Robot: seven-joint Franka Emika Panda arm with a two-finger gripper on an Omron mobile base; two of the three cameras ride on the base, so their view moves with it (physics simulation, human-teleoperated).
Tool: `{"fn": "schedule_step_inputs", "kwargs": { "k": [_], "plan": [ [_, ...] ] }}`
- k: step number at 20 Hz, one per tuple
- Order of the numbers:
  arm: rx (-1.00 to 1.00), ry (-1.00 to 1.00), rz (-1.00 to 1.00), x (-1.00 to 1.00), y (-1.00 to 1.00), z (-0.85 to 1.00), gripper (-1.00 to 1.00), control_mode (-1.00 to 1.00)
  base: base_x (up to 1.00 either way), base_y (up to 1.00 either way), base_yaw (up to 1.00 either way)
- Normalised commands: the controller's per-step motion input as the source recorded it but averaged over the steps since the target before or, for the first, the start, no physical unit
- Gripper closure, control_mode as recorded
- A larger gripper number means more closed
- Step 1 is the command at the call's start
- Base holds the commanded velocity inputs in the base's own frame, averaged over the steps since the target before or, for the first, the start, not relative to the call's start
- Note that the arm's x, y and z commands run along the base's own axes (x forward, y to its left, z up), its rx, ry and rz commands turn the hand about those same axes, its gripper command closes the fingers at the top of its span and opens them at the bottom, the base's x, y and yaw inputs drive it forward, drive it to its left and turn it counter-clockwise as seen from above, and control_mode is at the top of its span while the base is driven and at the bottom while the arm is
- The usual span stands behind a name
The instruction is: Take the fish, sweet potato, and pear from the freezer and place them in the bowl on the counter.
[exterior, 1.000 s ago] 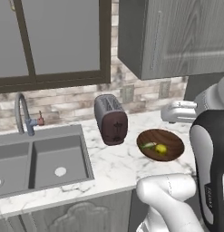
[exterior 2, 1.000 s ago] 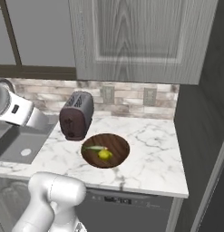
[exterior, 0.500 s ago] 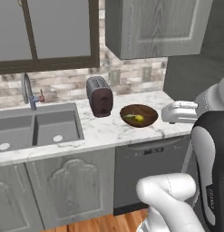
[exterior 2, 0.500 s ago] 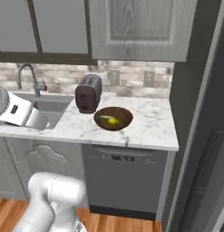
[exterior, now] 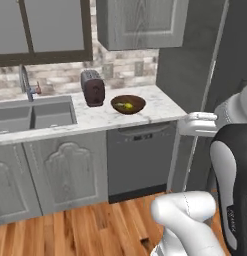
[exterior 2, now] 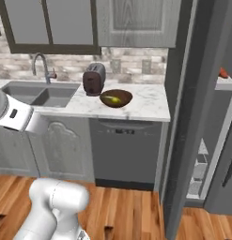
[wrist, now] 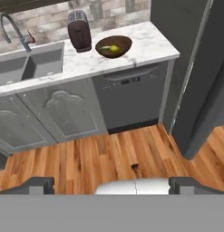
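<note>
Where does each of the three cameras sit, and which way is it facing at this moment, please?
Left base view: behind the arm on its left, facing the counter with the bowl and toaster; white arm links at lower right.
Right base view: behind on the right, facing the same counter plus the open freezer; arm at lower left.
Hand view: on the hand, tilted down over the wood floor toward the counter; gripper fingertips at the bottom.
All three share the bowl, toaster and sink.
</note>
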Motion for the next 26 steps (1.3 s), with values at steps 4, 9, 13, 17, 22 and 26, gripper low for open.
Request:
{"fn": "schedule_step_inputs", "kwargs": {
  "k": [4,9,13,17,22,26],
  "plan": [
    [0.0,0.0,0.0,0.0,0.0,0.0,-1.0,1.0,-1.0,-0.78,-0.1],
    [0.0,0.0,0.0,0.0,0.0,0.0,-1.0,1.0,-0.28,-1.0,-0.09],
    [0.0,0.0,0.0,0.0,0.0,0.0,-1.0,1.0,0.26,-1.0,-0.01],
    [0.0,0.0,0.0,0.0,0.0,0.0,-1.0,1.0,0.36,-1.0,0.0],
    [0.0,0.0,0.0,0.0,0.0,0.0,-1.0,1.0,0.18,-1.0,0.02],
    [0.0,0.0,0.0,0.0,0.0,0.0,-1.0,1.0,0.59,-1.0,0.08]
  ]
}}
